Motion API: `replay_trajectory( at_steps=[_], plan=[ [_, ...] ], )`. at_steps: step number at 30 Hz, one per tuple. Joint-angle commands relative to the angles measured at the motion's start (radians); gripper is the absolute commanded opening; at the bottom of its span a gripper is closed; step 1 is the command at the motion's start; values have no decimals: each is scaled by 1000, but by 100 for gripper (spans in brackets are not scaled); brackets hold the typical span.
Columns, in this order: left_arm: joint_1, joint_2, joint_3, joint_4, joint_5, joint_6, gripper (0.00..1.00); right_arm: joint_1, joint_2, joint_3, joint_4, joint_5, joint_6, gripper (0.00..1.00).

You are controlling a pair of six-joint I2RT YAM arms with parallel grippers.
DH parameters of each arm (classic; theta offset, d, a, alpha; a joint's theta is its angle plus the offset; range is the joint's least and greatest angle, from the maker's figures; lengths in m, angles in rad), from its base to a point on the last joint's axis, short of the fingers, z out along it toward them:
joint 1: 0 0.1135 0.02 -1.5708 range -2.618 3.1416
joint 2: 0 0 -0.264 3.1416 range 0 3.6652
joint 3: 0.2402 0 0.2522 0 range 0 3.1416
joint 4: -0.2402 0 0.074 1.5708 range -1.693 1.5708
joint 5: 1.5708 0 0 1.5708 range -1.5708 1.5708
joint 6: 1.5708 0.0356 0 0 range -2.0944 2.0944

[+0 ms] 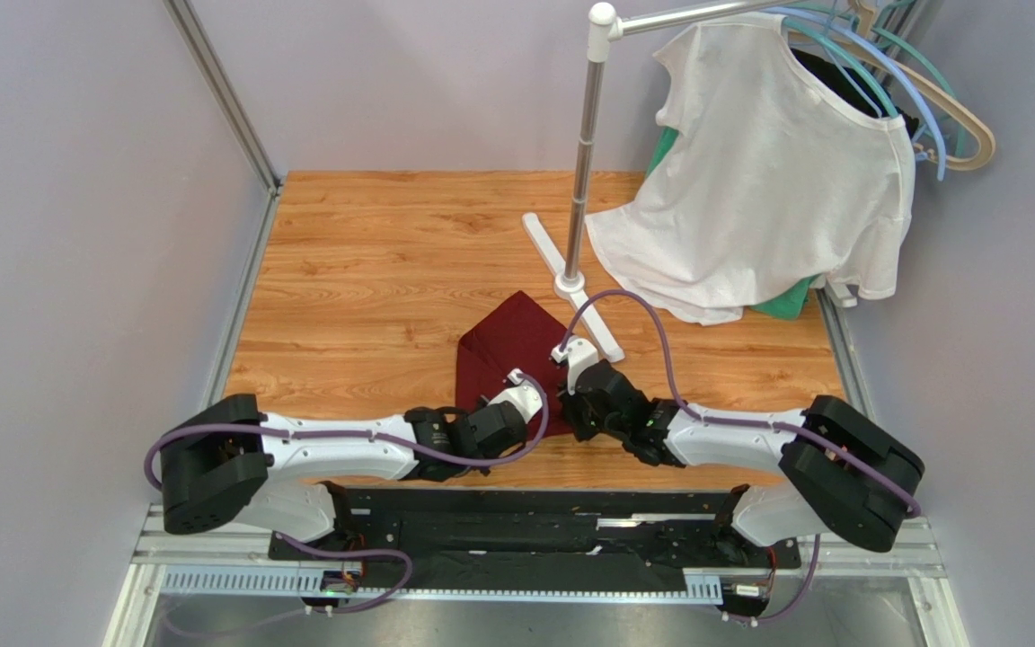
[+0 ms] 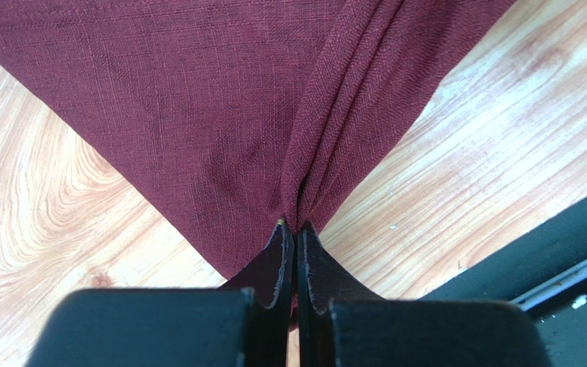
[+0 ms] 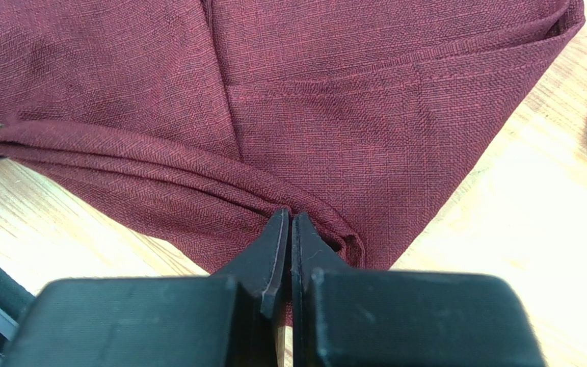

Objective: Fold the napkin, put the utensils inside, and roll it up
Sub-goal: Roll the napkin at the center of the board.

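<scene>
The dark maroon napkin [image 1: 510, 344] lies folded on the wooden table [image 1: 375, 256], near its front edge. My left gripper [image 1: 526, 399] is shut on the napkin's near edge; in the left wrist view the cloth [image 2: 220, 99] bunches into a ridge running up from the closed gripper [image 2: 296, 224]. My right gripper [image 1: 569, 399] is shut on the same edge just to the right; the right wrist view shows the napkin [image 3: 350, 115] pinched into a fold at the gripper [image 3: 290, 218]. No utensils are in view.
A white stand [image 1: 584, 162] rises from a straight bar-shaped foot [image 1: 572, 286] just behind the napkin. A white T-shirt [image 1: 766, 175] hangs from it on hangers at the back right. Metal frame posts [image 1: 246, 229] border the table's left side.
</scene>
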Motion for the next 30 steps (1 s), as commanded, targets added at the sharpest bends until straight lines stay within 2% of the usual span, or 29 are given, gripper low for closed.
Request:
replay_trajectory(
  at_steps=[1,3,6,12,20,30],
  plan=[
    [-2,-47,28,19,39,29,0,-8,42,13,-74,20,1,0],
    [10,-57,28,36,141,44,0,-6,45,16,-77,21,2,0],
    [91,-47,28,44,298,43,0,-8,39,18,-82,23,-1,0],
    [262,-35,19,59,510,37,0,-10,19,15,-89,18,-1,0],
    [369,137,87,28,663,9,0,-10,12,17,-95,4,-1,0],
    [458,264,125,-70,719,-8,0,-8,-50,32,-155,0,-10,0]
  ],
)
